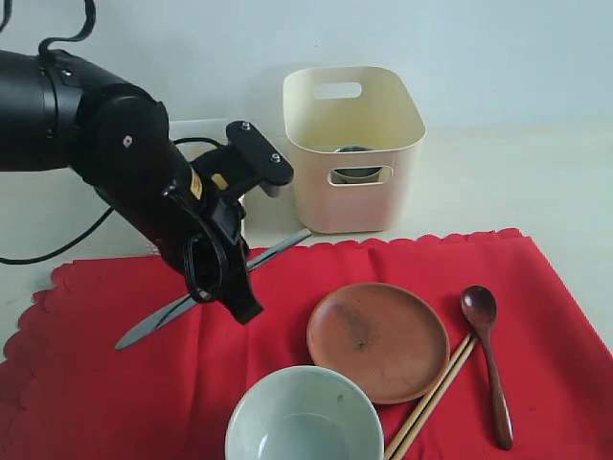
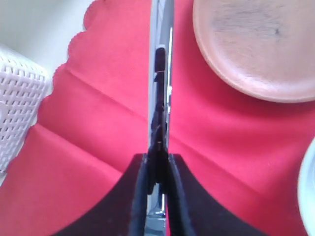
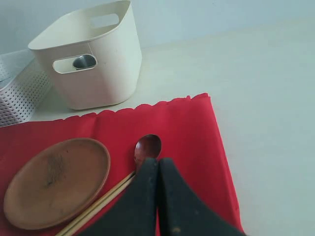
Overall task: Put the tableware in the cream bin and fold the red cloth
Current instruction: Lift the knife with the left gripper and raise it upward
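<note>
My left gripper (image 1: 238, 299) (image 2: 158, 158) is shut on the knife (image 1: 153, 326) (image 2: 160, 73) near its middle, over the left part of the red cloth (image 1: 86, 383). The round brown plate (image 1: 378, 340), pale green bowl (image 1: 302, 417), dark wooden spoon (image 1: 488, 359) and chopsticks (image 1: 431, 402) lie on the cloth. A steel cup (image 1: 356, 165) stands inside the cream bin (image 1: 352, 105) behind the cloth. My right gripper (image 3: 158, 164) is shut with nothing in it, well above the table, facing the spoon (image 3: 147, 147) and chopsticks (image 3: 98, 209). It is out of the exterior view.
A white lattice basket (image 2: 19, 98) (image 3: 17, 98) stands left of the cream bin (image 3: 93, 59), off the cloth's far edge. Bare pale table (image 1: 517, 182) lies to the right of the bin and cloth. A black cable (image 1: 57, 251) trails behind my left arm.
</note>
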Robot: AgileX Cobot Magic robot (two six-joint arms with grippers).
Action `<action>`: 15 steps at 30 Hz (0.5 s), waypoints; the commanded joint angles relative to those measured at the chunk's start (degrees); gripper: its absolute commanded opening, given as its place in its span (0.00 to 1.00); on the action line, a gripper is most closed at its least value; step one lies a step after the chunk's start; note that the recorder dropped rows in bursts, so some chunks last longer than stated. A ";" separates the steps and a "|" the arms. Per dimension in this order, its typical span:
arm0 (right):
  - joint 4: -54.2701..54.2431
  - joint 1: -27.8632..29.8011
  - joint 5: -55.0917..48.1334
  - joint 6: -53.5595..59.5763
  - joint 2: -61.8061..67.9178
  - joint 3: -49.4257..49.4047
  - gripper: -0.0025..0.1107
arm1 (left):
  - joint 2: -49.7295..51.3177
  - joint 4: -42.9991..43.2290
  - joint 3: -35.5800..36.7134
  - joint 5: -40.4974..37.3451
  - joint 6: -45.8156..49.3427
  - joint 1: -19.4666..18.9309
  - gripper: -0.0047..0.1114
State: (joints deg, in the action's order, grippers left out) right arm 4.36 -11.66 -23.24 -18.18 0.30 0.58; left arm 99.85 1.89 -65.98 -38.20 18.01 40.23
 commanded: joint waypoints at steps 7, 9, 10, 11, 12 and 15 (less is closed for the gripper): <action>0.49 0.28 0.67 -0.08 -0.30 -0.15 0.02 | -1.47 0.48 -0.17 2.17 -1.56 -0.29 0.04; 0.49 0.28 0.67 -0.08 -0.30 -0.15 0.02 | -1.47 0.48 -0.17 2.43 -1.56 -0.29 0.04; 0.49 0.28 0.67 -0.08 -0.30 -0.15 0.02 | -1.47 0.48 -0.17 2.43 -1.56 -0.29 0.04; 0.49 0.28 0.67 -0.08 -0.30 -0.15 0.02 | -1.47 0.48 -0.17 2.43 -1.56 -0.29 0.04; 0.49 0.28 0.67 -0.08 -0.30 -0.15 0.02 | -1.47 0.48 -0.17 2.43 -1.56 -0.29 0.04; 0.49 0.28 0.67 0.02 -0.30 -0.15 0.02 | -1.47 0.48 -0.17 2.43 -1.56 -0.29 0.04</action>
State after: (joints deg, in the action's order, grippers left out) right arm 4.36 -11.66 -23.24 -18.18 0.30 0.58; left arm 99.09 2.12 -65.98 -36.70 17.14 40.23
